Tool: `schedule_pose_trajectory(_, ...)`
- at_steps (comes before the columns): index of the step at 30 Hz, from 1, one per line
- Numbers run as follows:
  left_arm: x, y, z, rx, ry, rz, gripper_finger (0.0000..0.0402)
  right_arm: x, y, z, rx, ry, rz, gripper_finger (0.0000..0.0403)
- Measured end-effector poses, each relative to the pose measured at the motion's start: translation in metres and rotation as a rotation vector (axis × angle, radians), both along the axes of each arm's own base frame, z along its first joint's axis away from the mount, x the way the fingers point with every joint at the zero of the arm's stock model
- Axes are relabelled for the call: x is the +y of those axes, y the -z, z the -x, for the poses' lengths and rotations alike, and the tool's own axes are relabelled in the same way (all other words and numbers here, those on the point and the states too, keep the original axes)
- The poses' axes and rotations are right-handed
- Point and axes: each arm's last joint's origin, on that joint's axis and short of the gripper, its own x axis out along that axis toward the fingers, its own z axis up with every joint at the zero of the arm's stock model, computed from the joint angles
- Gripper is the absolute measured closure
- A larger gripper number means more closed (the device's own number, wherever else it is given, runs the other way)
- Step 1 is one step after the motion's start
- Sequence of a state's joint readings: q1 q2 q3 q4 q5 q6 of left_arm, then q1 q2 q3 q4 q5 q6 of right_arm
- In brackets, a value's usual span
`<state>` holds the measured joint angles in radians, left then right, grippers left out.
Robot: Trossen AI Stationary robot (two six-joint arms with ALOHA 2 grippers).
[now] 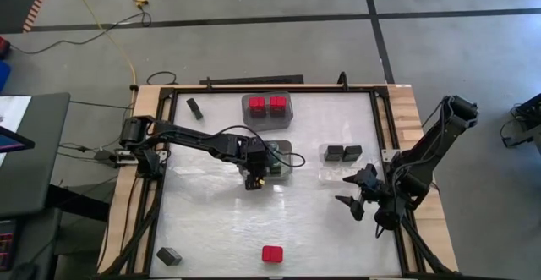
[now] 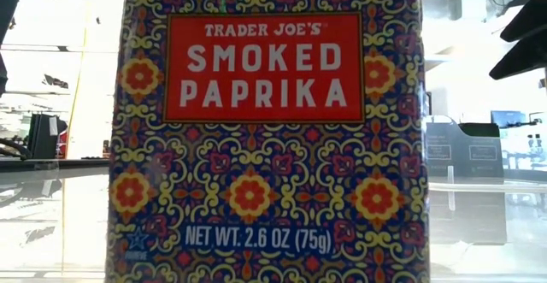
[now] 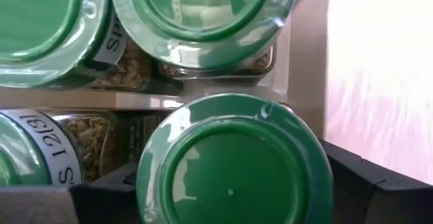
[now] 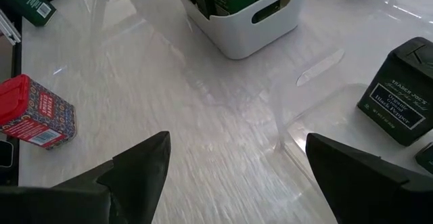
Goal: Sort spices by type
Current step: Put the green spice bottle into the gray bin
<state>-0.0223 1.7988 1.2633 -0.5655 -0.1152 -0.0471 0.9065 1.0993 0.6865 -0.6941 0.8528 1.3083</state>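
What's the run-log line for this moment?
left gripper: over middle bin, green-lidded jar between fingers | right gripper: open, idle | loose: red tin, two dark tins

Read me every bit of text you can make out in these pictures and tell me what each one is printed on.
"TRADER JOE'S SMOKED PAPRIKA": red panel of the paprika tin, low view.
"NET WT. 2.6 OZ (75g)": low on that tin.
"12(3)", preceded by an "S": label of a green-lidded jar, partly hidden.
"SP...": label of another jar, cut off.
"Organic Black Pepper": dark pepper tin; its brand line is too small.
Red tin side print: too small.
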Motion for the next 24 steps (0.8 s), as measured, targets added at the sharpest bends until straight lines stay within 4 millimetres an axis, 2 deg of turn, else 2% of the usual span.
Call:
schedule_pose_trajectory(10, 0.0000, 0.0000, 0.0000, 0.001, 0.011, -0.007, 0.0133, 0.0000, 0.0000, 0.0000, 0.000, 0.001, 0.000, 0.0031)
schedule_pose_trajectory(19, 0.0003, 0.0000, 0.0002, 0.003, 0.002, -0.013, 0.0094, 0.0000, 0.0001, 0.0000, 0.000, 0.001, -0.001, 0.0031)
schedule_pose_trajectory(24, 0.0002, -0.0054, -0.0003, 0.017, 0.002, -0.009, 0.0089, 0.0000, 0.0000, -0.0001, -0.001, 0.002, -0.003, 0.0031)
